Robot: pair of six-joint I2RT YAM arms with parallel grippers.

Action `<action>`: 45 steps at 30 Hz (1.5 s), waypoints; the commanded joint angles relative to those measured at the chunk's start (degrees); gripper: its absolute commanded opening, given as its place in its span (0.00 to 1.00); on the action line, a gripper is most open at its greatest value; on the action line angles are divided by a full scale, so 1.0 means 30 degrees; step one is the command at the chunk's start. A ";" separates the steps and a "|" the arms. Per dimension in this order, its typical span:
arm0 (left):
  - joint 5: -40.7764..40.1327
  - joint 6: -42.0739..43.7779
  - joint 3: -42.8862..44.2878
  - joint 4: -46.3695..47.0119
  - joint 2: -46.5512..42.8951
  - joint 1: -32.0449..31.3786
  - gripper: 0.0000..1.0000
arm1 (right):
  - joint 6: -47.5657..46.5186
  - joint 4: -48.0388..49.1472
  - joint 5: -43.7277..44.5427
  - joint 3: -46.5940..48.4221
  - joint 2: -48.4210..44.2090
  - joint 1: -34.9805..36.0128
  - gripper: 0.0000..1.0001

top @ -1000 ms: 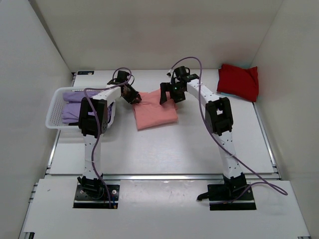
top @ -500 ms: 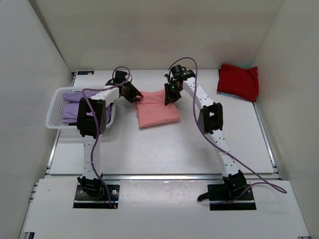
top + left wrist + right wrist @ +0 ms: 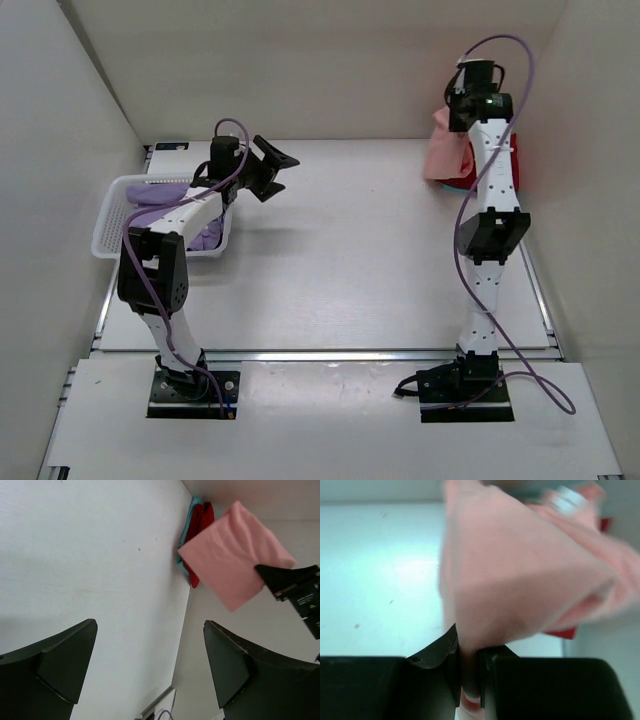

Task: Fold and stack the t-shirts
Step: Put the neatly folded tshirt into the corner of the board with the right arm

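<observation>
- The right end effector point(image 3: 469, 672) is clamped tight on a fold of the salmon-pink soft cloth t-shirt point(image 3: 443, 148). In the right wrist view the cloth is pinched between its two black fingers point(image 3: 451, 670).
- The salmon-pink soft cloth t-shirt hangs clear of the white flat surface point(image 3: 350, 260), up over the far right corner. It is a folded square, tilted, with one corner pointing down.
- In the right wrist view the pink cloth is blurred and fills most of the picture.
- Beneath and behind it, the red soft cloth t-shirt point(image 3: 201, 530) lies folded at the far right corner of the surface, close against the right wall. The pink shirt and the right arm hide much of it from above.
- A thin teal cloth edge point(image 3: 189, 517) shows just under the red shirt.
- The left end effector point(image 3: 268, 166) has its jaws spread wide and grips nothing. It is raised off the surface near the far left corner, pointing toward the right side.
- The white plastic lattice basket point(image 3: 105, 235) sits at the left edge of the surface, with the left arm reaching across it.
- The lavender-purple soft cloth t-shirts point(image 3: 150, 195) lie bunched inside the basket.
</observation>
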 commanded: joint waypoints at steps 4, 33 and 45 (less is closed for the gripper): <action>0.0546 0.0084 -0.0673 -0.0411 -0.0764 -0.0259 0.99 | -0.1693 0.2229 -0.1534 0.0694 -0.0389 -0.2551 0.00; 0.0749 0.1578 -0.0057 -0.3021 0.0083 -0.0523 0.99 | -0.7430 0.9753 0.1652 0.0695 0.4325 -0.3700 0.00; 0.0808 0.1286 -0.0233 -0.2786 0.0759 -0.0639 0.99 | -1.1714 1.6793 0.8543 -0.0507 0.5532 -0.3669 0.20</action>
